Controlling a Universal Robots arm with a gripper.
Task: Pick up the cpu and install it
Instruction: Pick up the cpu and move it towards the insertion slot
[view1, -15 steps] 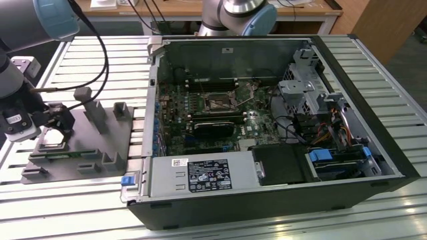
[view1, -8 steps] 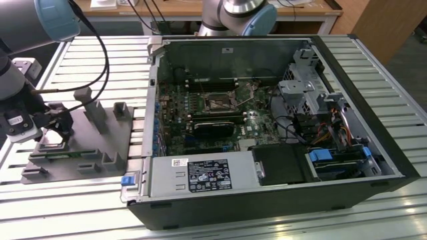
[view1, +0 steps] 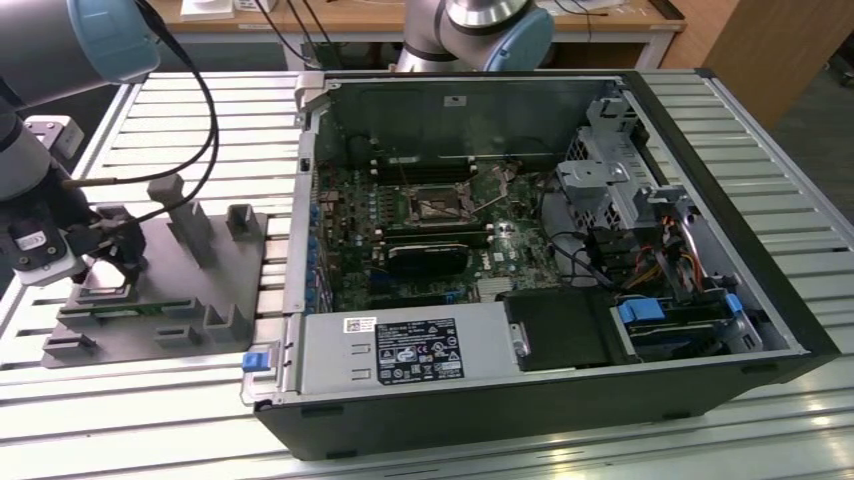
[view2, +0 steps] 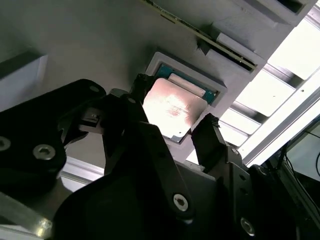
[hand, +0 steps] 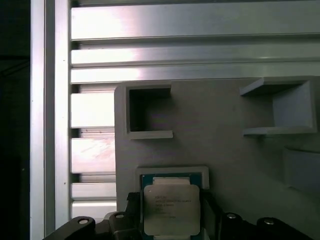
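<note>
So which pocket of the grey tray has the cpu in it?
The shallow square-framed pocket, with the cpu lying flat in it. The two open box-shaped pockets stand empty.

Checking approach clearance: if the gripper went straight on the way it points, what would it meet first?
The cpu. The gripper points straight at it where it sits in its pocket on the grey tray. Nothing else lies in that line. Depth is hard to judge, so I can't tell whether it is already touching.
</note>
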